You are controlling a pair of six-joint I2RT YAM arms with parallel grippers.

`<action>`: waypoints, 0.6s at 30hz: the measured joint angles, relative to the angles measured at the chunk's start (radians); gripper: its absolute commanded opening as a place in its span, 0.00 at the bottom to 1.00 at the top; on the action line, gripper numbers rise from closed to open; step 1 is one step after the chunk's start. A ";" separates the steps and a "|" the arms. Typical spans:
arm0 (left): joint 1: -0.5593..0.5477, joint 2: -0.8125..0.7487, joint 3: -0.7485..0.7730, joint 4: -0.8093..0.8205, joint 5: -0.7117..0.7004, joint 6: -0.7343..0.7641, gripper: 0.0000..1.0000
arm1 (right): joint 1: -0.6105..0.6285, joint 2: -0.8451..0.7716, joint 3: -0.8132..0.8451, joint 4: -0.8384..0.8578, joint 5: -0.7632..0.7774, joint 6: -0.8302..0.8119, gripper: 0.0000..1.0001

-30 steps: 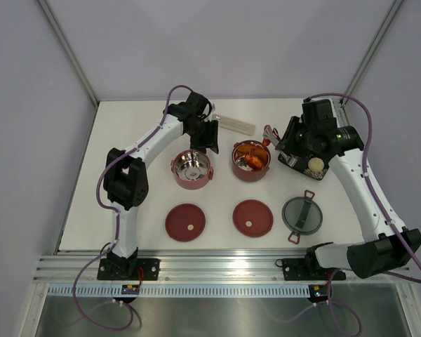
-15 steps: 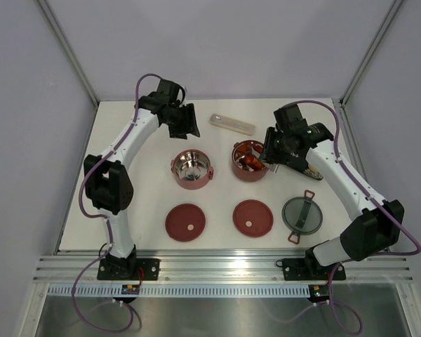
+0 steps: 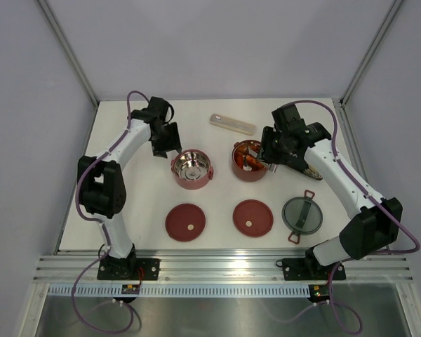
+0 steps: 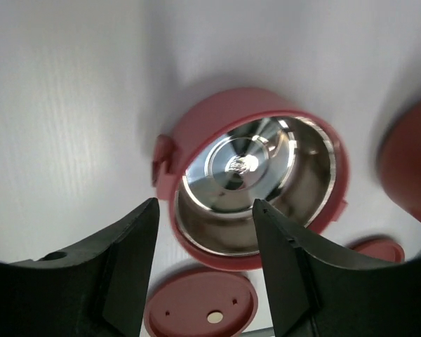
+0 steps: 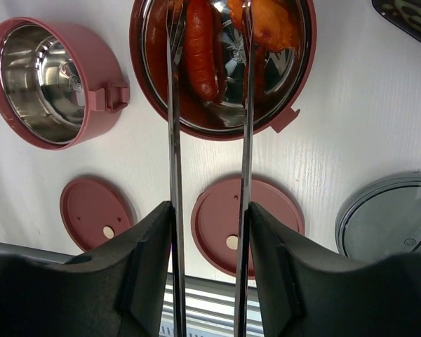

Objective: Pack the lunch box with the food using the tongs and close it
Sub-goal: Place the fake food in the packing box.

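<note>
Steel, slim and springy, the tongs point(image 5: 173, 140) run up the middle of the right wrist view. Their two arms are roughly parallel and spread apart, with the tips down inside the loaded bowl point(image 3: 251, 175) at the top of that frame. The right gripper point(image 5: 209, 210) clasps them from outside, one finger pressed on each arm. An orange-red piece of food point(image 5: 200, 49) lies between the tips. A gap shows on its right side, so it looks unpinched, though I cannot tell for certain. More orange pieces sit just right of the tips.

By my reading the tongs are light, stiff along their length and slick. The hold across both arms suits them, since squeezing there closes the tips. The food looks small, light and soft. It should be taken across its middle and gently, or it may squirt out.

Left of the loaded bowl, near it, stands the empty bowl point(image 4: 210, 105), its shiny inside bare. The left gripper point(image 4: 205, 210) hangs just to its upper left in the top view, jaws wide, holding nothing. Along the lower part of that view lie two maroon disc lids point(image 3: 185, 222) and, at right, the grey top lid point(image 3: 302, 214), all off. A beige cutlery case point(image 3: 232, 124) lies at upper centre. A black tray point(image 3: 310, 170) shows partly under the right arm.
</note>
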 measured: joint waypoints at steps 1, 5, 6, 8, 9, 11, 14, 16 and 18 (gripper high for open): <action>0.011 -0.019 -0.040 0.003 -0.016 -0.010 0.57 | 0.000 0.000 0.000 0.001 0.003 0.000 0.46; 0.068 -0.109 -0.192 0.014 -0.078 -0.056 0.47 | 0.000 -0.006 0.000 0.004 0.024 -0.005 0.30; 0.083 -0.128 -0.219 0.016 -0.090 -0.065 0.45 | 0.001 -0.011 0.000 0.005 0.033 -0.006 0.27; 0.109 -0.158 -0.260 0.024 -0.112 -0.079 0.42 | 0.001 -0.029 0.000 0.008 0.063 -0.003 0.22; 0.115 -0.165 -0.274 0.027 -0.117 -0.084 0.39 | 0.001 -0.037 0.001 0.008 0.076 -0.003 0.20; 0.119 -0.175 -0.317 0.050 -0.123 -0.099 0.36 | 0.001 -0.057 0.010 0.010 0.108 0.002 0.18; 0.113 -0.176 -0.386 0.082 -0.121 -0.119 0.30 | 0.001 -0.085 0.022 0.018 0.163 0.008 0.15; 0.108 -0.176 -0.426 0.098 -0.121 -0.132 0.25 | 0.000 -0.098 0.030 0.017 0.208 0.013 0.13; 0.100 -0.176 -0.454 0.119 -0.120 -0.138 0.24 | -0.010 -0.102 0.040 0.005 0.240 0.016 0.12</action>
